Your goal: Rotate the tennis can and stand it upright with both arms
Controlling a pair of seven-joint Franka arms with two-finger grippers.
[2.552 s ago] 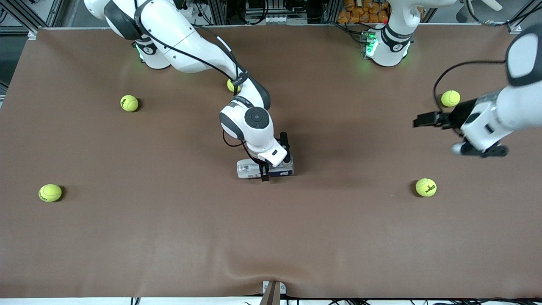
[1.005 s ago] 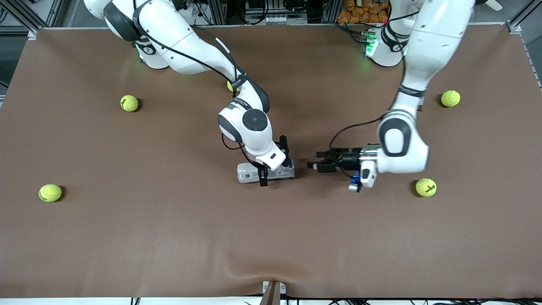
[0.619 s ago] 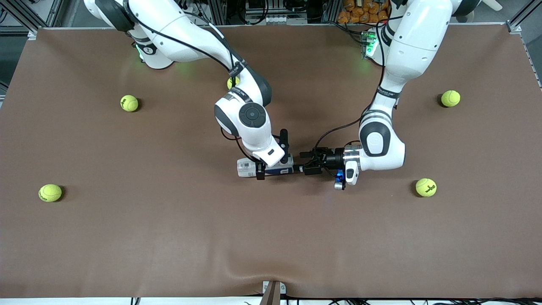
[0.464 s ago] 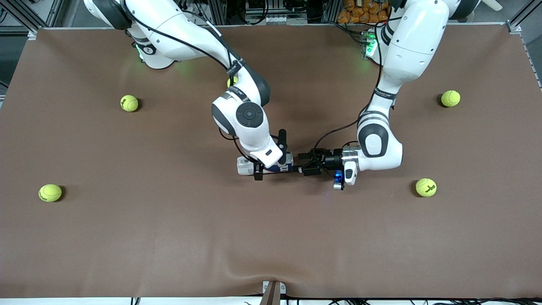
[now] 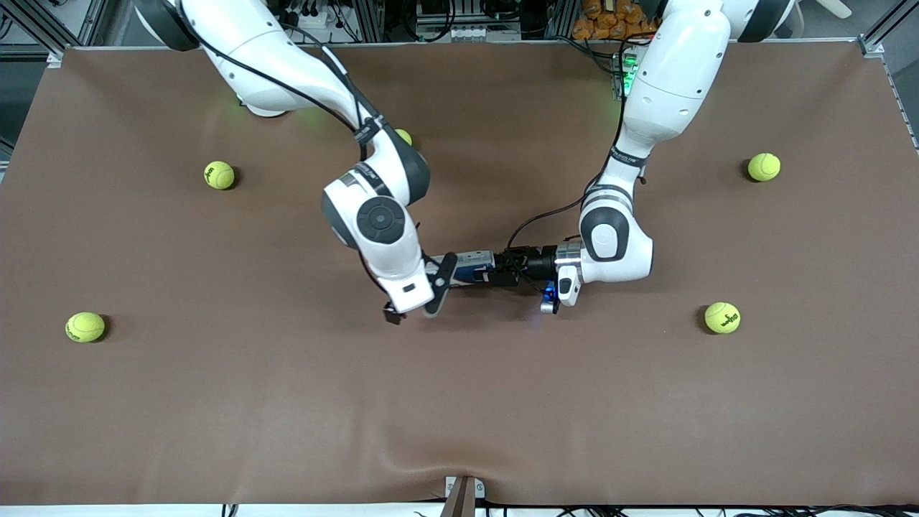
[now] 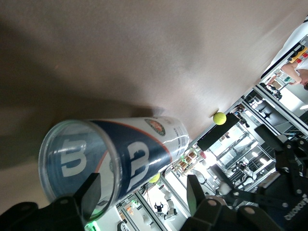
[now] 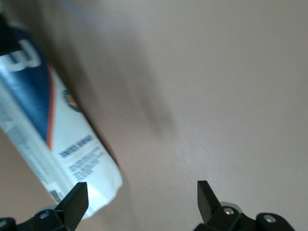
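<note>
The tennis can [image 5: 472, 261] lies on its side mid-table, with its dark-blue and white label showing. My left gripper [image 5: 500, 275] is at its clear open end toward the left arm's end of the table. In the left wrist view the can [image 6: 139, 149] sits against one finger [image 6: 91, 192], which shows through the clear rim. The left gripper [image 6: 143, 192] is open. My right gripper [image 5: 415, 299] is open at the can's white end. In the right wrist view the can [image 7: 53, 130] ends beside one finger [image 7: 76, 198] of the right gripper [image 7: 139, 197].
Several yellow-green tennis balls lie around on the brown table [image 5: 287, 402]: one [image 5: 219, 174] and one [image 5: 85, 327] toward the right arm's end, one [image 5: 763, 166] and one [image 5: 721, 317] toward the left arm's end, and one [image 5: 403, 136] half hidden by the right arm.
The left arm swung in from the table's end to the can's open end. The right gripper let go of the can's middle and drew off to its white end. The can shifted slightly.
</note>
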